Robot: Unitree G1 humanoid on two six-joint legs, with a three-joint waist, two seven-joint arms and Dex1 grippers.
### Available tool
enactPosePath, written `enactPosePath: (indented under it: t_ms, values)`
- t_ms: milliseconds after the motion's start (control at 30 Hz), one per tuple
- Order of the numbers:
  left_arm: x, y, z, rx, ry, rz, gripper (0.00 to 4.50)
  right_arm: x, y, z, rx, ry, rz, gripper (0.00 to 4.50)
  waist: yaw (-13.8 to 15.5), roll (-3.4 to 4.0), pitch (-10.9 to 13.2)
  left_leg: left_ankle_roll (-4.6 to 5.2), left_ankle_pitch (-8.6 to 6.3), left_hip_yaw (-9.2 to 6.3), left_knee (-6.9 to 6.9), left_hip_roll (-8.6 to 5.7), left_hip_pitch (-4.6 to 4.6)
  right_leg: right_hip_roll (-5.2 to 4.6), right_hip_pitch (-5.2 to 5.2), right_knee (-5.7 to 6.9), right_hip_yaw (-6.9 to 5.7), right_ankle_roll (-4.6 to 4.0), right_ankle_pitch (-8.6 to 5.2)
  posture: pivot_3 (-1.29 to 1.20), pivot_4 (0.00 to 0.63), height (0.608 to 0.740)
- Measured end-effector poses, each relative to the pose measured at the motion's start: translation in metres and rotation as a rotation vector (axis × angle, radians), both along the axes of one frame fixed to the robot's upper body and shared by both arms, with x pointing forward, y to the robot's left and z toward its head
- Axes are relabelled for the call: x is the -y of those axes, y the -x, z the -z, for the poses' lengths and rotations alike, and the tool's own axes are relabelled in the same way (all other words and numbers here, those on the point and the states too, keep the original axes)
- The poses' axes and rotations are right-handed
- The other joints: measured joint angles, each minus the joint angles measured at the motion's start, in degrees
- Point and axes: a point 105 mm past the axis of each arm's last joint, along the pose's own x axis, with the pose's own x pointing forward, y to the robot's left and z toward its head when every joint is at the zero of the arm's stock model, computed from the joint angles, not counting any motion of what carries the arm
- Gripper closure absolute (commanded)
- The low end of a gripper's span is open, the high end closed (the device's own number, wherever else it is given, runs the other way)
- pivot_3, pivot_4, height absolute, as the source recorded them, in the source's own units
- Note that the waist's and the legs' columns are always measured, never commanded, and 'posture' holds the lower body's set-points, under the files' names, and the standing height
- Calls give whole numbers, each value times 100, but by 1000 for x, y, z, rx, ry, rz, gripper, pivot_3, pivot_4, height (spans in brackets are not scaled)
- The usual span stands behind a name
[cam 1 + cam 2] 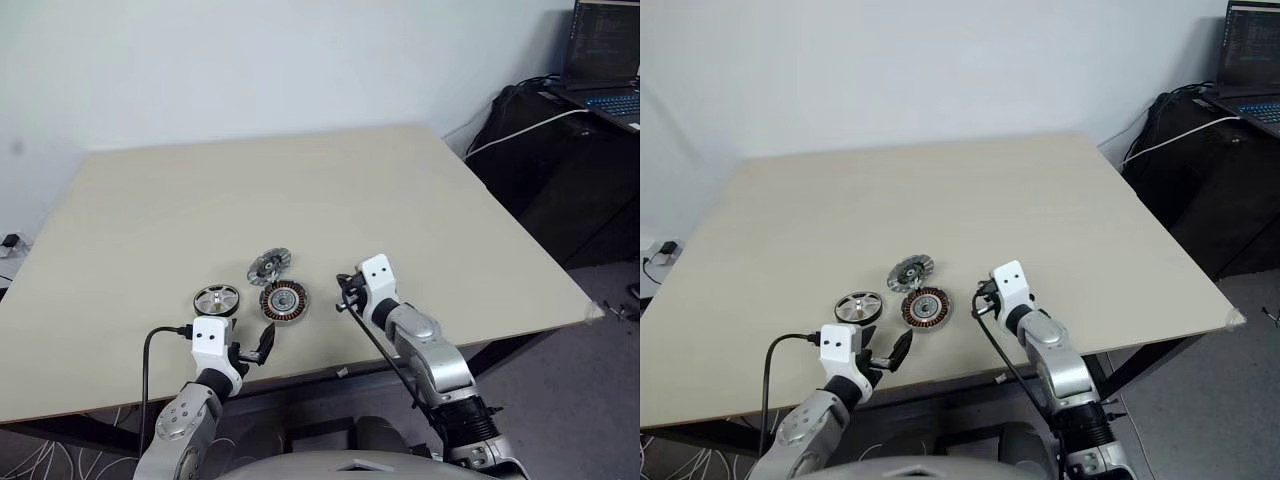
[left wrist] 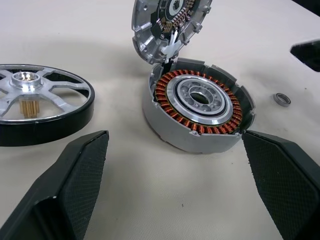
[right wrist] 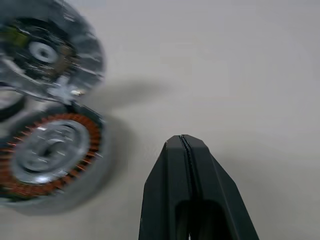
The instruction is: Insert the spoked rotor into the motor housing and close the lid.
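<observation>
Nearest, left gripper (image 1: 262,345) spread wide and empty, just short of the motor housing (image 1: 284,299). Right gripper (image 3: 186,145) pinched fully shut on nothing, to the right of the housing and apart from it. Housing open on the table (image 1: 420,210), copper windings bare, nothing seated inside. Spoked rotor (image 1: 216,299) flat on the table, just left of the housing, untouched. Lid (image 1: 269,265) tilted up at the housing's far edge, seemingly hinged there, open. Small bearing-like ring (image 2: 282,99) loose beside the housing. Judged: no step done yet; rotor insertion and lid closing both left.
</observation>
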Motion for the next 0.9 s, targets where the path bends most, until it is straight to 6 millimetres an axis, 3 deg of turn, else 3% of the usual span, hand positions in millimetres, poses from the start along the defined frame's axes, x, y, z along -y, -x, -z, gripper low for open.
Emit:
enactPosePath:
  t_ms: [233,533,900]
  values:
    - [-2,0,0,4,-1,-7,0,1,-4,5,-16,21,8,1935,3,-2,0,-7,-4,0,0,0,0,0,0,-1,-1,0,0,0,0,740]
    - [-2,0,0,8,1,-10,0,16,-4,35,-84,129,37,1935,-1,-1,0,-4,-2,1,0,-1,1,1,0,0,0,-1,0,0,0,740]
    - [-4,-1,-1,20,0,-16,0,26,-3,47,-111,158,65,1935,-1,-1,0,2,1,0,0,0,1,1,0,0,0,-1,0,0,0,740]
